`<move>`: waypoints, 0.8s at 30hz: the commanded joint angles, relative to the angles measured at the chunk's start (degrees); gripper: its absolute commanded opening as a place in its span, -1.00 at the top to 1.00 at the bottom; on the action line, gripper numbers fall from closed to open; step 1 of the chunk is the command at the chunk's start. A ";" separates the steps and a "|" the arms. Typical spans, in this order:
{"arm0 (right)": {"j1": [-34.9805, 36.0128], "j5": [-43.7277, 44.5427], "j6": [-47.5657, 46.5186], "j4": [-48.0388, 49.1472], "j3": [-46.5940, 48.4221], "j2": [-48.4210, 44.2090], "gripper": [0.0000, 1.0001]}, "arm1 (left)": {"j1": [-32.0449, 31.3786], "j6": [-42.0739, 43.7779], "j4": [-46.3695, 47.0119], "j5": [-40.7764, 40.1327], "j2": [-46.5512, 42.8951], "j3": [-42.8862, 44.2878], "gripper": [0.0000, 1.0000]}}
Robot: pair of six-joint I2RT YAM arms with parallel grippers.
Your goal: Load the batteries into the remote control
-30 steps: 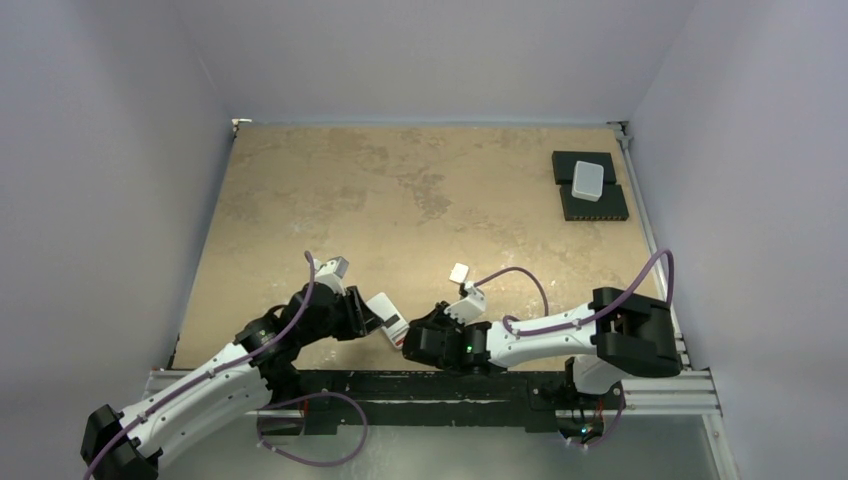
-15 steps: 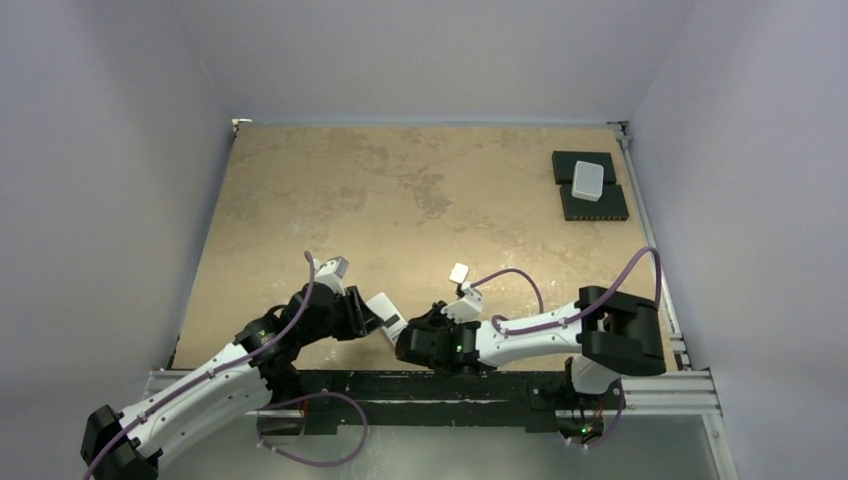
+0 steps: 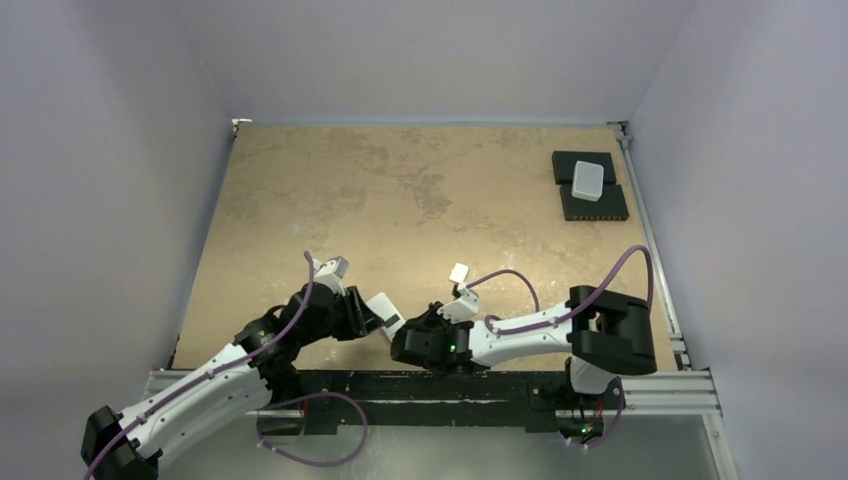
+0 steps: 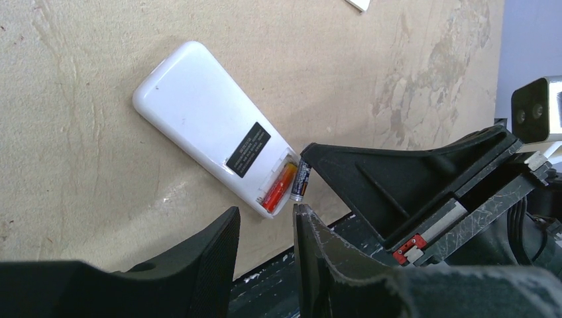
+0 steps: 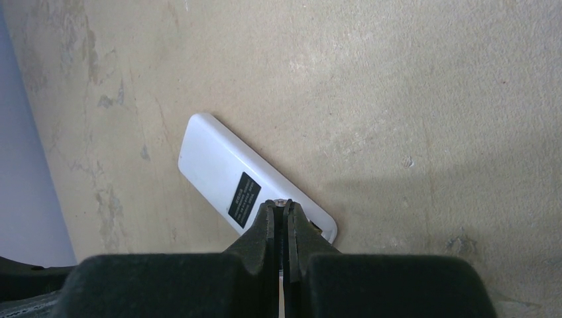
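The remote control point(image 4: 199, 112) lies back up on the table, its battery bay open at the near end. One orange battery point(image 4: 279, 187) sits in the bay. My right gripper point(image 5: 283, 204) is shut on a second, dark battery point(image 4: 299, 181), whose end is at the bay's free slot beside the orange one. Most of that battery's dark body point(image 5: 283, 201) shows beyond the fingers. My left gripper point(image 4: 265, 213) stands open just short of the remote's open end, with nothing between its fingers.
A small white piece point(image 3: 459, 272) lies on the table behind the right gripper. A plain white box point(image 3: 588, 180) rests on black pads at the back right. The black front rail point(image 3: 420, 385) runs just below both grippers.
The right arm has eased leftward toward the remote, its elbow shifting left. The left arm and the remote have stayed put.
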 commanded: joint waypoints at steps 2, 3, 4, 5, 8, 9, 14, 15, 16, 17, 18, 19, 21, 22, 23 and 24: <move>0.38 2.68 2.01 -1.82 2.95 1.05 0.95 | -0.16 0.37 0.91 0.88 -0.31 -0.49 0.30; 0.38 2.66 1.98 -2.00 3.17 1.22 0.95 | -0.16 0.28 0.91 0.90 -0.31 -0.47 0.30; 0.34 2.65 1.98 -2.27 3.48 1.36 0.94 | -0.16 0.38 0.95 0.92 -0.37 -0.49 0.31; 0.33 2.68 1.97 -2.52 3.66 1.45 0.94 | -0.16 0.40 0.91 0.92 -0.39 -0.45 0.30; 0.38 2.61 1.97 -2.87 3.96 1.73 0.89 | -0.16 0.38 0.99 0.92 -0.39 -0.58 0.31; 0.38 2.61 1.85 -2.87 4.07 1.74 0.85 | -0.12 0.40 0.99 0.97 -0.39 -0.58 0.31; 0.38 2.66 1.72 -4.19 4.78 2.25 0.75 | -0.16 0.47 1.07 1.10 -0.38 -0.55 0.30; 0.38 2.67 1.71 -4.48 4.93 2.33 0.75 | -0.16 0.47 1.08 1.10 -0.39 -0.58 0.30; 0.35 2.61 1.64 -4.70 5.06 2.43 0.76 | -0.16 0.48 1.08 1.17 -0.33 -0.64 0.30; 0.38 2.55 1.62 -4.80 5.15 2.56 0.76 | -0.16 0.47 1.08 1.18 -0.31 -0.62 0.31; 0.36 2.42 1.56 -4.87 5.16 2.61 0.77 | -0.16 0.48 1.08 1.18 -0.31 -0.66 0.31; 0.37 2.37 1.54 -4.95 5.24 2.69 0.77 | -0.16 0.47 1.08 1.14 -0.32 -0.63 0.30; 0.43 2.23 1.53 -5.31 5.34 2.80 0.79 | -0.16 0.43 1.10 1.18 -0.31 -0.57 0.30; 0.39 2.19 1.53 -5.64 5.46 2.87 0.79 | -0.16 0.44 1.08 1.18 -0.31 -0.62 0.30; 0.38 2.19 1.63 -5.92 5.55 2.88 0.79 | -0.16 0.45 1.08 1.18 -0.31 -0.60 0.30; 0.34 2.20 1.62 -6.19 5.64 2.88 0.79 | -0.16 0.46 1.08 1.18 -0.26 -0.62 0.30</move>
